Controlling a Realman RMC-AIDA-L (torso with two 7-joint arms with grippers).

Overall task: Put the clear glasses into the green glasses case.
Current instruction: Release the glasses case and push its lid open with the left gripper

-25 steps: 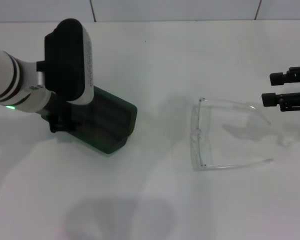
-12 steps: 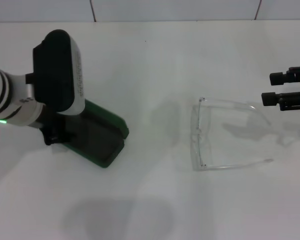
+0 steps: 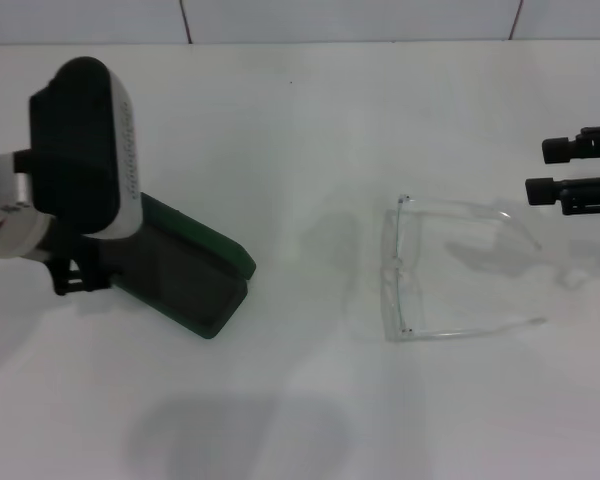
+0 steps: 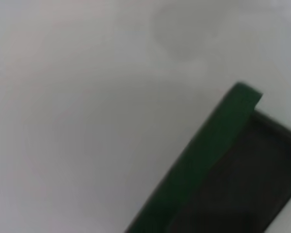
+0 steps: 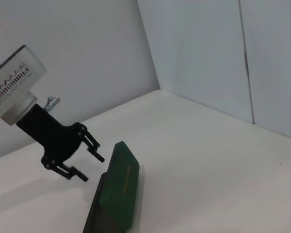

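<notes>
Glasses: the clear glasses (image 3: 430, 270) lie flat on the white table (image 3: 310, 130) at roughly 3 o'clock from the head view's centre, with the front lens toward 9 o'clock and both thin arms extending toward 3 o'clock. Nothing touches them.

The green glasses case (image 3: 185, 270) sits well apart from the glasses, at about 9 o'clock. It stands open, and its dark lining shows in the left wrist view beside the green rim (image 4: 203, 155). In the right wrist view the case (image 5: 116, 194) lies on the table with its lid raised.

The left gripper (image 5: 85, 162) is beside the case at its 9 o'clock end. Its fingers are spread and clear of the case, gripping nothing.

The right gripper (image 3: 545, 170) is at the 3 o'clock edge of the head view, near the tips of the glasses' arms but apart from them. Its fingers are spread and empty.
</notes>
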